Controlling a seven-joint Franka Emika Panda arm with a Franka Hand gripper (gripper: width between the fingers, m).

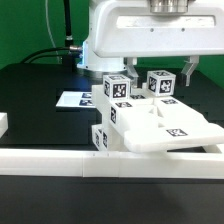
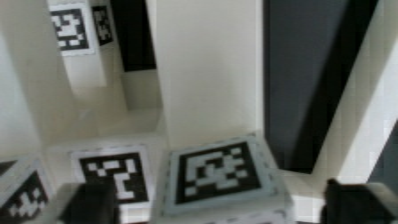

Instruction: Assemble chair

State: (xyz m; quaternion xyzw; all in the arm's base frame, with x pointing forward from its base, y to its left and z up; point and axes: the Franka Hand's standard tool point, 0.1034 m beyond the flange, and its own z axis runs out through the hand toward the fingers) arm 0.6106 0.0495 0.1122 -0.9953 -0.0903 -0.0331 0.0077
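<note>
The chair (image 1: 165,125) stands partly joined on the black table: a flat white seat slab with tags, and two small tagged cubes sitting on its far end. My gripper (image 1: 160,74) hangs over the cube nearer the exterior view's right. In the wrist view its two black fingertips (image 2: 89,205) flank that tagged cube, with a gap on each side. The gripper (image 2: 222,207) is open and holds nothing. A second tagged face (image 2: 111,175) lies beside the cube, and a tall white part with a tag (image 2: 75,30) stands behind.
A long plain white rail (image 1: 60,162) runs along the front of the table. The marker board (image 1: 74,100) lies flat behind the chair on the exterior view's left. Black cables hang at the back against the green wall.
</note>
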